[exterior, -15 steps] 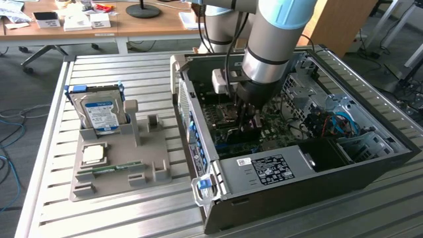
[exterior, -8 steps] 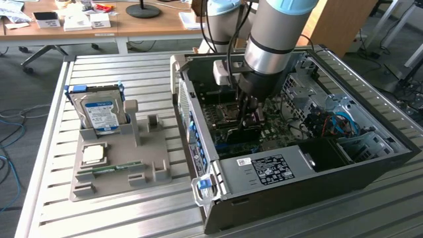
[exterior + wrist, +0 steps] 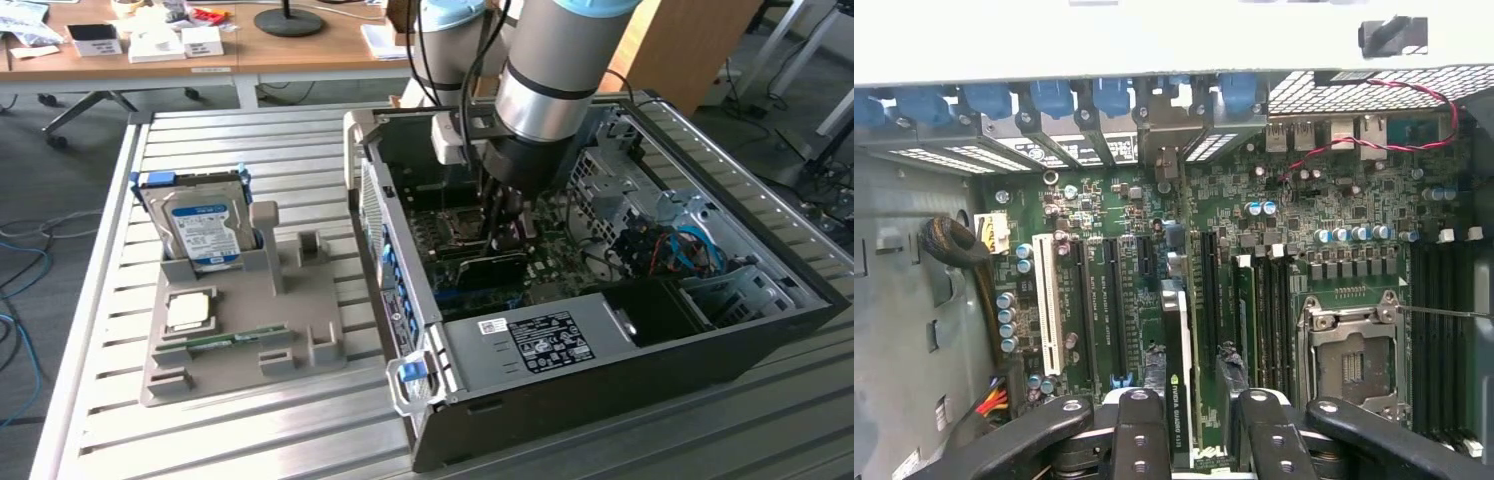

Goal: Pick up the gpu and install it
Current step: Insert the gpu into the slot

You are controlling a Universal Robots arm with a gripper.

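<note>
Slatted metal worktop (image 3: 267, 420) carries an open computer case (image 3: 747, 330) lying on its side, and beside it, on the exterior view's left, a grey holder (image 3: 320, 345) with a hard drive (image 3: 203, 228) standing upright. You see the arm reaching down into the case, with the case walls near it on both sides. The tool (image 3: 1189, 400) is part open around the gpu's two flat faces, card standing on edge. It stands in one of the long slots on the motherboard, between the white slot and the memory slots.
</note>
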